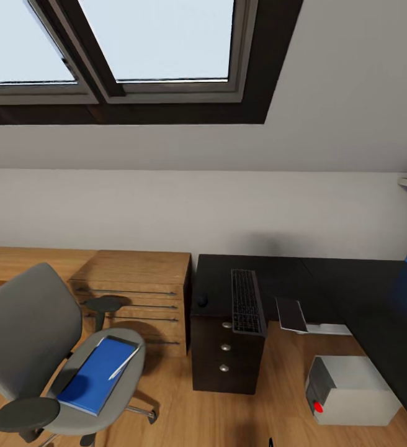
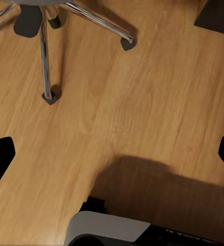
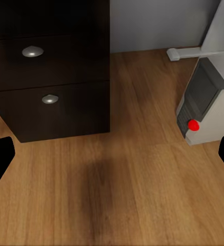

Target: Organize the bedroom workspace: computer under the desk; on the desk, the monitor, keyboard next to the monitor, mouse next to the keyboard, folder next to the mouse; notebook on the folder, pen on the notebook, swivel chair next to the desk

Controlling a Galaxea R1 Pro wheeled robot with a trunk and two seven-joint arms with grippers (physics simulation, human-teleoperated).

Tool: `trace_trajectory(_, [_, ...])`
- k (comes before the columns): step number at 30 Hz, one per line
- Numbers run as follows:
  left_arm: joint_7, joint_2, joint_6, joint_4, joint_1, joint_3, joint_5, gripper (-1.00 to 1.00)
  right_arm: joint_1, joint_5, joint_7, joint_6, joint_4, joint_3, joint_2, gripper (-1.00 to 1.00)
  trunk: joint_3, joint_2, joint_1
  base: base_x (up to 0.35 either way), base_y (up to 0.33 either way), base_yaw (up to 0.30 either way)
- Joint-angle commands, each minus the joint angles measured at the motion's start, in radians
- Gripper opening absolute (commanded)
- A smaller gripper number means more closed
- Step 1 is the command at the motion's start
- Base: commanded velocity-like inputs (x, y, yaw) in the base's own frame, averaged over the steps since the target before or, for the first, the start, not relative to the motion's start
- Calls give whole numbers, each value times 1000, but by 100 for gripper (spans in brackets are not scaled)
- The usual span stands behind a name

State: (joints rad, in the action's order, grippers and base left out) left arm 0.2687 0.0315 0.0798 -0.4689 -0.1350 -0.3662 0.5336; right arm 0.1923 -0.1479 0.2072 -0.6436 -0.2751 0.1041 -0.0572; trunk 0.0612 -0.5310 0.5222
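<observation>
The chair [image 1: 54, 366] stands at the lower left of the frame, carrying the blue folder [image 1: 95, 375] with the pen [image 1: 123, 366] on it. Both grippers [image 2: 112, 154] [image 3: 112, 159] hang apart and empty over the floor [image 2: 158, 87]. The keyboard [image 1: 247, 302] juts over the desk [image 1: 327, 279] edge, so I think a bump could drop it. The pen may roll off if the folder tilts.

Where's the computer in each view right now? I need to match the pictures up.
Head view: computer on the floor at lower right, beside the desk, red button facing the drawers.
Right wrist view: at the right edge, red button visible.
Left wrist view: not in it.
Shared landmark: the dark drawers.
</observation>
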Motion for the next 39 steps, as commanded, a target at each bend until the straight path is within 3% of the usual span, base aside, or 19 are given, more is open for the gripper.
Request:
trace_trajectory(1, [7, 1, 4, -6, -1, -9, 10, 100, 1, -10, 3, -4, 1, 8, 0, 100, 2, -2, 0, 14, 17, 0])
trace_trajectory(4, [7, 1, 4, -31, -1, -8, 11, 100, 1, -10, 4, -4, 1, 8, 1, 100, 2, -2, 0, 9, 11, 0])
trace_trajectory(11, [10, 1, 5, -118, -1, -4, 11, 100, 1, -11, 3, -4, -4, 7, 2, 100, 24, -51, 27, 3, 4, 0])
trace_trajectory(18, [20, 0, -19, -306, -1, -15, 11, 100, 1, -12, 5, -3, -79, 7, -1, 100, 46, -100, 54, 0, 0, 0])
trace_trajectory(21, [44, -1, -79, -410, -1, -34, 11, 100, 2, -20, 6, 5, -165, 5, -1, 100, 55, -121, 66, 0, 0, 0])
trace_trajectory(25, [121, -1, -230, -574, -1, -47, 12, 100, 4, -55, 8, 34, -289, 2, 0, 100, 68, -149, 81, 0, 0, 0])
trace_trajectory(26, [155, -1, -298, -646, -1, -50, 13, 100, 6, -92, 8, 69, -338, 1, 0, 100, 71, -156, 85, 0, 0, 0])
trace_trajectory(28, [183, -4, -362, -717, -1, -52, 15, 100, 9, -144, 8, 124, -390, 1, 0, 100, 77, -170, 92, 0, 0, 0])
trace_trajectory(29, [203, -9, -417, -782, -1, -51, 17, 100, 16, -208, 7, 196, -443, 0, 0, 100, 80, -177, 96, 0, 0, 0])
trace_trajectory(31, [216, -18, -462, -840, -1, -51, 18, 100, 29, -282, 6, 282, -501, -1, 2, 100, 87, -191, 104, 0, 0, 0])
trace_trajectory(32, [225, -31, -497, -890, -1, -50, 17, 100, 50, -365, 5, 375, -559, -2, 4, 100, 90, -198, 108, 0, 0, 0])
trace_trajectory(34, [232, -43, -521, -931, -1, -49, 16, 100, 76, -457, 3, 465, -608, -6, 5, 100, 96, -212, 115, 0, 0, 0])
trace_trajectory(35, [240, -53, -537, -963, -1, -49, 15, 100, 104, -549, 3, 542, -646, -12, 7, 100, 99, -219, 119, 0, 0, 0])
trace_trajectory(36, [243, -56, -543, -977, -1, -49, 14, 100, 117, -593, 2, 573, -661, -16, 9, 100, 102, -226, 123, 0, 0, 0])
trace_trajectory(38, [256, -67, -557, -1021, -2, -48, 14, 100, 158, -746, 1, 651, -697, -28, 28, 100, 109, -240, 131, 0, 0, 0])
trace_trajectory(39, [260, -70, -560, -1033, -2, -47, 16, 100, 169, -793, 0, 672, -703, -31, 36, 100, 112, -247, 135, 0, 0, 0])
